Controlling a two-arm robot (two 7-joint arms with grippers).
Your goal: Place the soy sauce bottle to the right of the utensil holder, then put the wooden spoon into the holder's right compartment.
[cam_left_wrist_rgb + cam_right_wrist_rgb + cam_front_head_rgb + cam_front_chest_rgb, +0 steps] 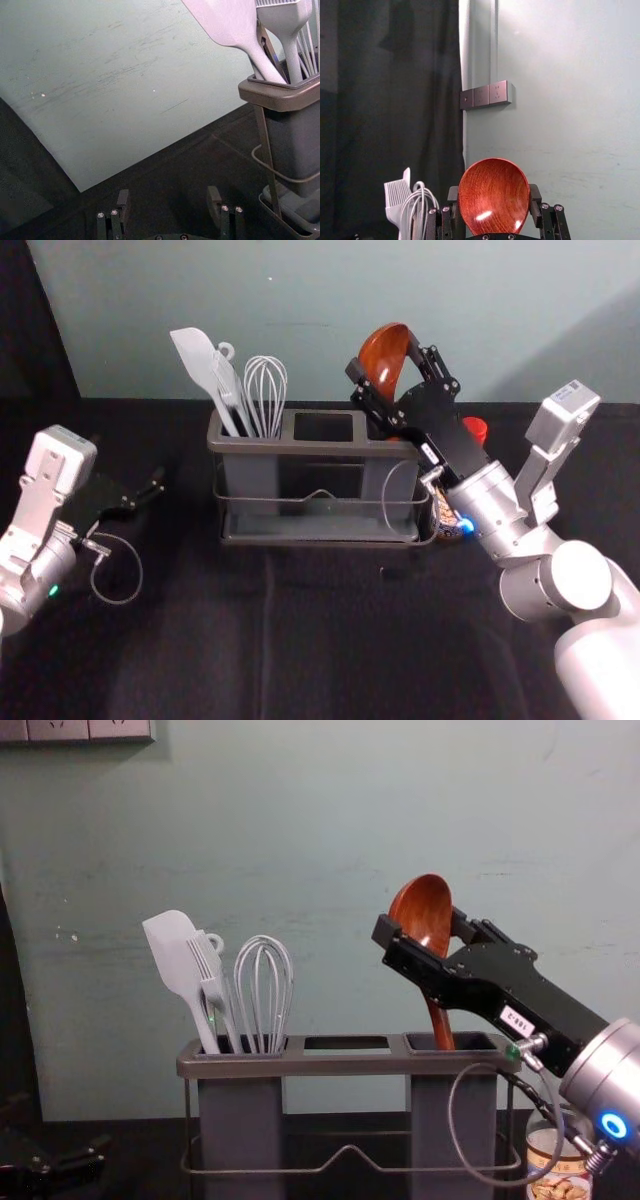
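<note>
Wooden spoon (425, 908) at right end effector (384, 356), handle tip hidden inside holder (345, 1065)

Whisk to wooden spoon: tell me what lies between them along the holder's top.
In the chest view, the utensil holder, its middle opening unfilled, lies between the whisk and the wooden spoon.

You see the glossy reddish-brown wooden spoon (424, 908) held bowl-up, slightly tilted, its handle in the grey rectangular holder's (345, 1064) right compartment; the red-capped, labelled bottle (566, 1184) stands just right of it.
</note>
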